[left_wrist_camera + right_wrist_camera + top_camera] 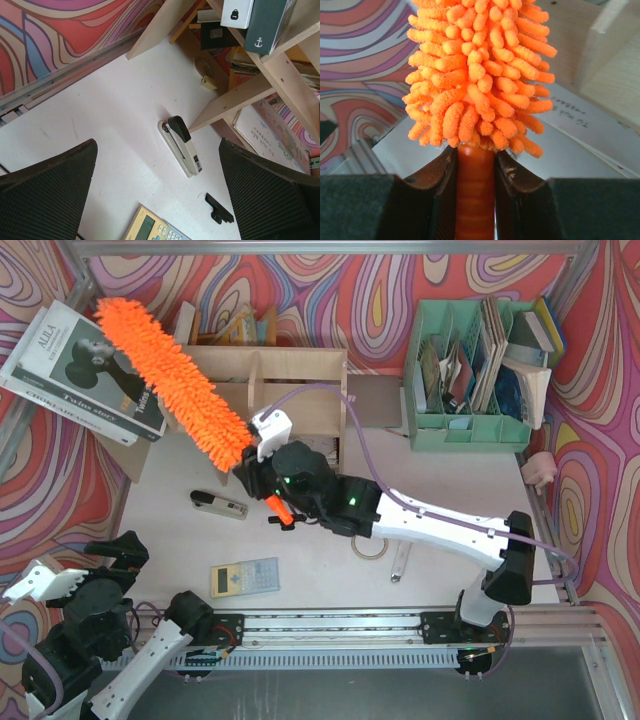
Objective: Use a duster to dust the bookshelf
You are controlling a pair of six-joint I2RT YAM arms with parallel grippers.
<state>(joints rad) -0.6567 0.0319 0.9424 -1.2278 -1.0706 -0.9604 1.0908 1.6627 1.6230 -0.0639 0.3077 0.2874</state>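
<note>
Your duster (170, 375) is clamped by its orange handle in the right end effector (258, 478). The fingers (445, 190) are closed tight on the handle just below the fluffy head. From that end effector the head slants away and to the left, across the left end of the bookshelf (295, 375) and over a book (85, 370) leaning beside it. A stapler (218, 504) lies on the bench (310, 570), nearer you and left of the grip. Your left end effector (159, 170) stands wide and holds nothing, with the stapler ahead of it and a calculator (244, 577) off to its right.
</note>
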